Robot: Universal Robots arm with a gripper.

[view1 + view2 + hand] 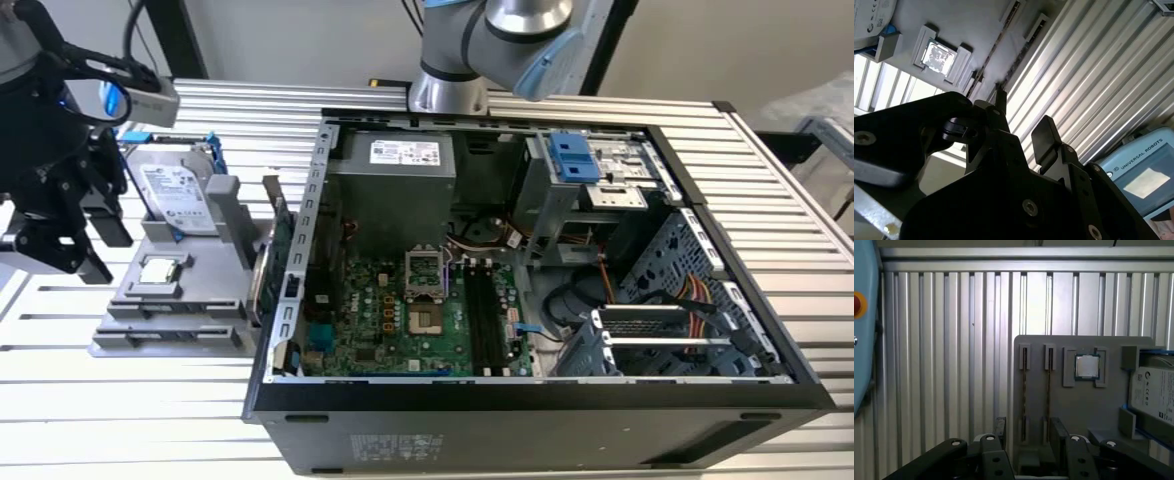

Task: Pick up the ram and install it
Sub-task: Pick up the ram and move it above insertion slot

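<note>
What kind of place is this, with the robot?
Most likely a robot lab or workshop for putting computers together. An open computer case lies on a ribbed metal table, a grey tray beside it holds a hard drive and a processor, and a robot arm is mounted by the case.

The exterior view looks steeply down on the ribbed metal counter (120, 420); both wrist views, past the black hand (1028, 426) (1022, 115), share the grey tray (1069, 405) (969, 25).
</note>
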